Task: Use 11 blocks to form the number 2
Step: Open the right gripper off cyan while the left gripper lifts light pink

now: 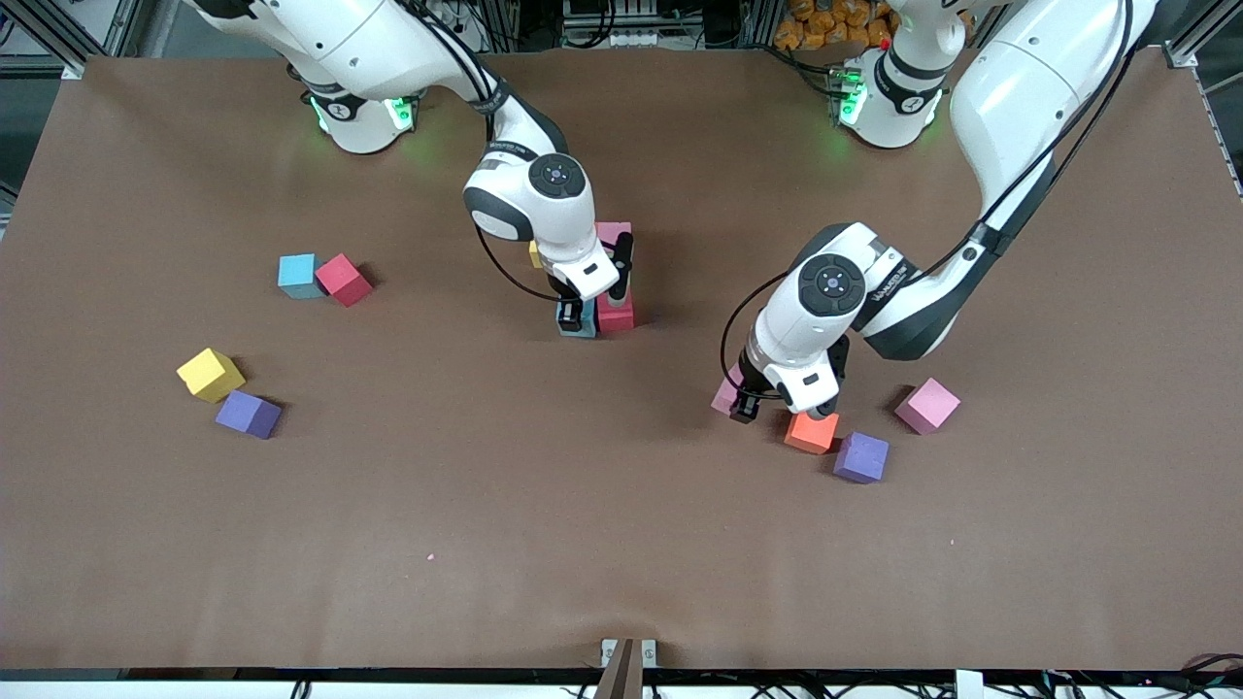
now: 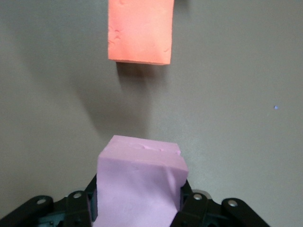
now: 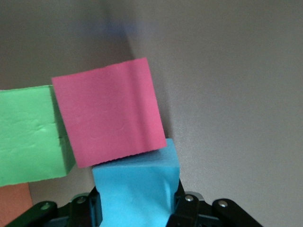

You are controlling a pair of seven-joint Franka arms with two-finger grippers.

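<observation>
Near the table's middle, my right gripper (image 1: 587, 313) clamps a light blue foam cube (image 3: 137, 189) against a red foam cube (image 3: 109, 118); my left gripper (image 1: 746, 406) grips a pink foam cube (image 2: 139, 184) beside an orange foam cube (image 1: 811, 432).

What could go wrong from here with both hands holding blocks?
1. The right hand presses its blue block against a red block that already sits skewed beside the green block; pushing on may knock the row further out of line.
2. The left hand holds a pink block close to the orange block; a careless move could bump it.
</observation>
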